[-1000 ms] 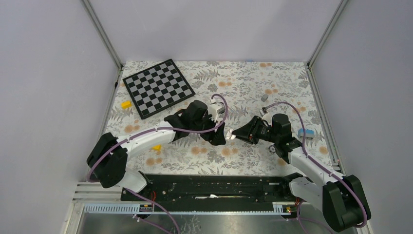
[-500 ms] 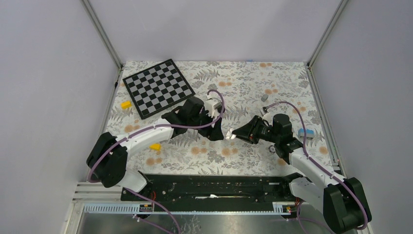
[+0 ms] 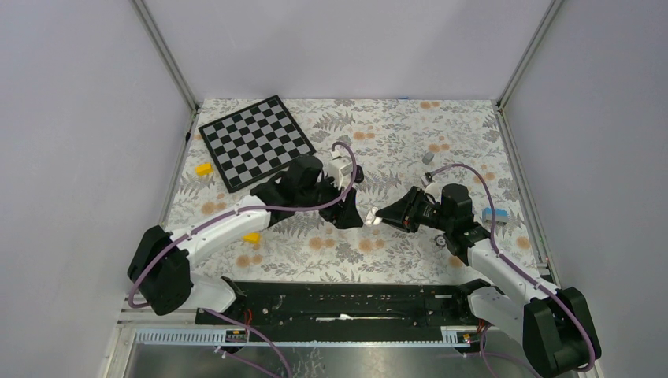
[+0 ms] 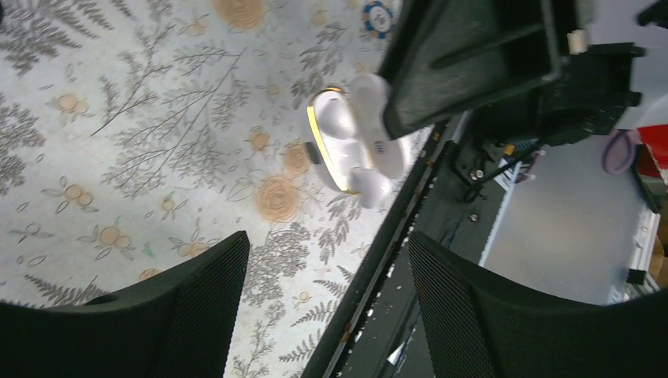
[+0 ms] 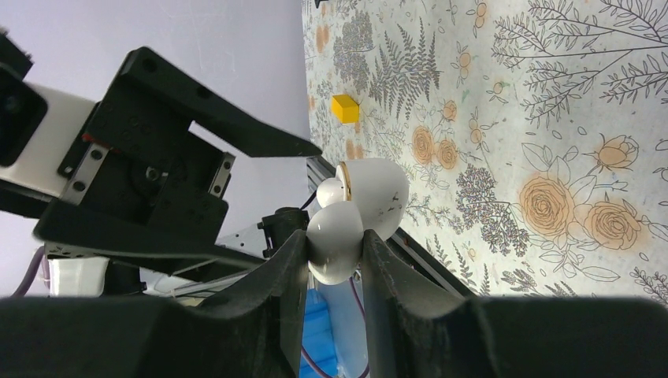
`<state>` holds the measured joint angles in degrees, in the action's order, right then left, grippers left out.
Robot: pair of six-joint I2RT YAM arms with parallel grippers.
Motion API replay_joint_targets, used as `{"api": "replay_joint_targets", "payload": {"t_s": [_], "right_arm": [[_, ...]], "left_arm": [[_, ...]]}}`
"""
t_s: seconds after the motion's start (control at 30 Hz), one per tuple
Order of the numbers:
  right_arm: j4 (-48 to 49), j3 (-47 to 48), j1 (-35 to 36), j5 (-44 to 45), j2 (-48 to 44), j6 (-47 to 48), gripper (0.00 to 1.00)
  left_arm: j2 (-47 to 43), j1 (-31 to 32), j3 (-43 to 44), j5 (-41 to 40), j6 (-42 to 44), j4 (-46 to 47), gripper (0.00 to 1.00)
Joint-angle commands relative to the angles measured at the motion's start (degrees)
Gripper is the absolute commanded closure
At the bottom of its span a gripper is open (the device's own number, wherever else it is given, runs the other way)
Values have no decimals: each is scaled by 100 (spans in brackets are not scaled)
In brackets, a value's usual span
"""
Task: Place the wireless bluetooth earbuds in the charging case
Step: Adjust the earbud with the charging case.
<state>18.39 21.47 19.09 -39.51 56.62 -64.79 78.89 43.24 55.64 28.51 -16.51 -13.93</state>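
Note:
The charging case [image 5: 358, 206] is white and pebble-shaped, with its lid swung open and a gold rim showing. My right gripper [image 5: 335, 250] is shut on its lid and holds it above the table. In the top view the case [image 3: 377, 220] hangs between the two grippers. My left gripper [image 3: 352, 216] is just left of it, open and empty. In the left wrist view the case [image 4: 346, 146] is ahead of the spread jaws of my left gripper [image 4: 327, 242], apart from them. A white earbud shows in the open case in both wrist views.
A chessboard [image 3: 256, 142] lies at the back left. Yellow blocks [image 3: 204, 168] [image 3: 252, 237] lie left of the left arm. A small grey piece [image 3: 428, 157] and a blue item [image 3: 495, 213] lie on the right. A black rail [image 3: 346, 299] runs along the near edge.
The left arm has drawn back a little to the left and away from the case, its jaws staying open. The right arm and the case have not moved.

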Motion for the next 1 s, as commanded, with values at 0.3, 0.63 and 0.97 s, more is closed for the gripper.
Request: {"api": "replay_joint_targets", "payload": {"t_s": [0.3,0.63,0.97], "right_arm": [[16,153,40,44,-19,21,100],[-55,165,33,13,-56,63,100],[-47,95,35,22,-123,55,100]], "left_arm": [[111,320,47,354,19,276,24],[363,316,206,116,-75,428,25],[484,269,390,-198,177,157,26]]}}
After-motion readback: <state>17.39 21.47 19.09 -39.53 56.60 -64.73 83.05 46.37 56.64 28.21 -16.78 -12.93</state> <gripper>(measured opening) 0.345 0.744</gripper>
